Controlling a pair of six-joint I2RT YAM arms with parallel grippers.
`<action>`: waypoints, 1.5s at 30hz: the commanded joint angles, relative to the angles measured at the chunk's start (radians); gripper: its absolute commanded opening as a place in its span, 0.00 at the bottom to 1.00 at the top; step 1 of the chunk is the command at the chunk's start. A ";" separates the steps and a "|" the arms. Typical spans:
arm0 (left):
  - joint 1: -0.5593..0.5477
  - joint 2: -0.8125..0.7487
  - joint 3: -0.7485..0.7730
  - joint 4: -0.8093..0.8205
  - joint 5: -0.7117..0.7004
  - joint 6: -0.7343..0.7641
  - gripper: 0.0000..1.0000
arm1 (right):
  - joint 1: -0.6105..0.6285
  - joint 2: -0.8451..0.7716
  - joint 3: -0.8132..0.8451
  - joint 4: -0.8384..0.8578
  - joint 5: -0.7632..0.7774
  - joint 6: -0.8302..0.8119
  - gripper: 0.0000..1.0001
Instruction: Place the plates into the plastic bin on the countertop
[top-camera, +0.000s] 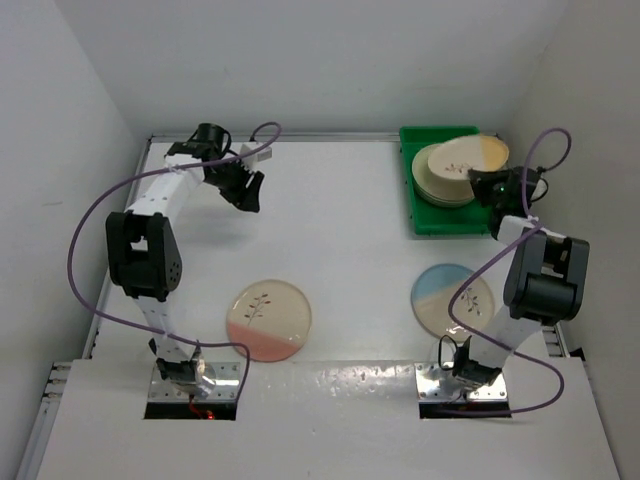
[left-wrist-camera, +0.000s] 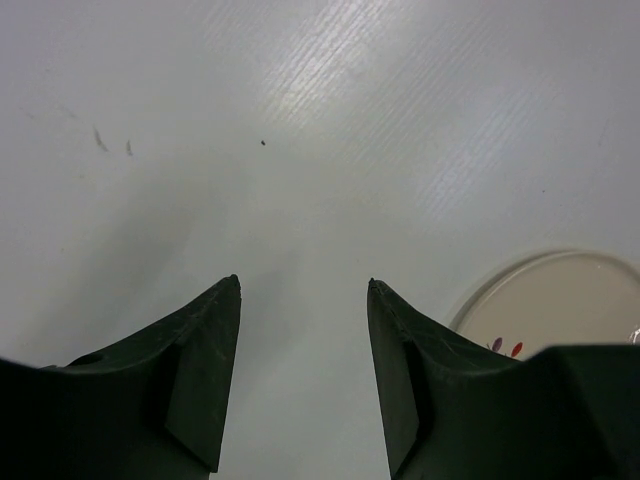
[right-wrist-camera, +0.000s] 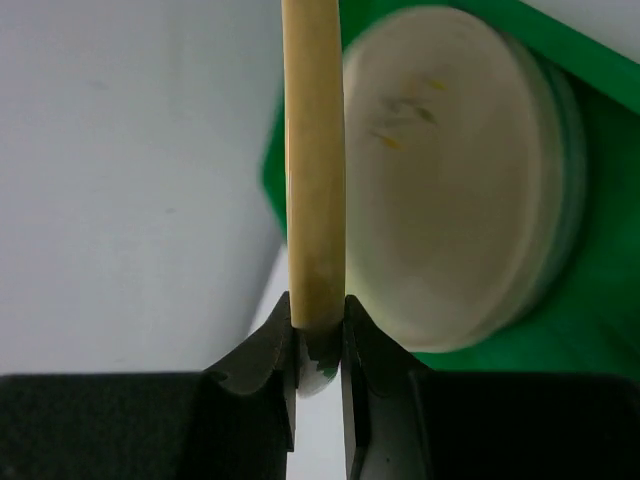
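Plates (top-camera: 269, 319) (top-camera: 452, 299) – two on countertop (top-camera: 340, 220), stack (top-camera: 436, 190) in bin (top-camera: 445, 224) – right jaws pinch one plate (top-camera: 462, 155), left jaws wide.

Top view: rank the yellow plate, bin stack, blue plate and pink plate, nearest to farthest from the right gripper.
1. yellow plate, clamped in the right gripper
2. stack, in the bin just left of it
3. blue plate, near right of countertop
4. pink plate, near left

- The left arm (top-camera: 143, 255) was extended forward with its elbow raised; the left gripper (left-wrist-camera: 303, 285) pointed downward, its jaws standing apart.
- The right arm (top-camera: 545, 275) was extended forward; the right gripper (right-wrist-camera: 318, 310) pinched the rim of a plate (right-wrist-camera: 314, 150) between its fingertips.
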 joint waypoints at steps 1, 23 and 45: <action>-0.036 0.000 -0.008 -0.009 0.001 0.041 0.56 | 0.009 0.037 0.017 0.128 -0.024 0.042 0.00; -0.170 0.009 -0.106 -0.094 -0.096 0.171 0.65 | 0.055 0.113 0.242 -0.578 0.143 -0.271 0.54; -0.271 0.014 -0.442 0.020 -0.132 0.204 0.64 | 0.411 -0.354 0.063 -0.646 0.324 -0.740 0.65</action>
